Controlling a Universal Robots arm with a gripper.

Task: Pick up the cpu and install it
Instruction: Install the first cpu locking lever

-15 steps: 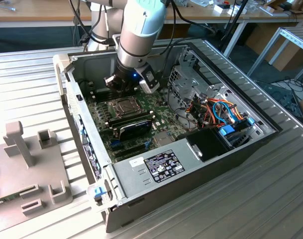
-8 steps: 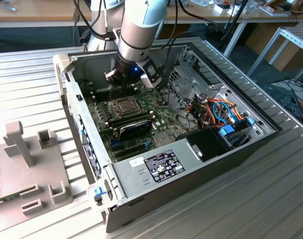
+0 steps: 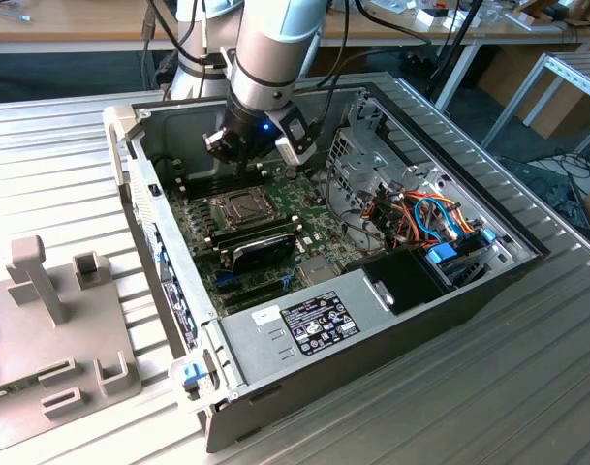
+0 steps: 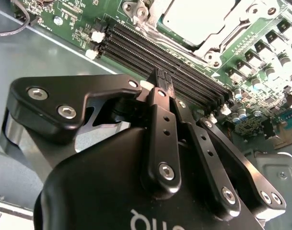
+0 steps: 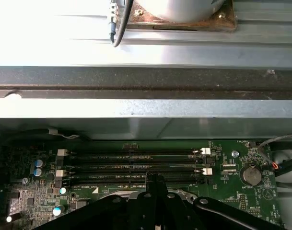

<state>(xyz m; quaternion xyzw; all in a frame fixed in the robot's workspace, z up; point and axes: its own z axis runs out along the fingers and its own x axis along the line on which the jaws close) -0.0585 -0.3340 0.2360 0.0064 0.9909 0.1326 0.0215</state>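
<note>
End effector closed above memory slots, cpu in socket

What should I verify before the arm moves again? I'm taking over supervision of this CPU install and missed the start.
1. Gripper empty: ok, its fingertips are pressed together with nothing between them in the second wrist view.
2. Gripper position: ok, above the memory slots beside the socket, inside the open computer case.
3. CPU location: ok, a silver-grey square sits in the socket frame.
4. CPU fully seated: cannot tell.
5. Socket frame latched: cannot tell.
6. Cables away from the gripper: ok, bundled on the exterior view's right.
</note>
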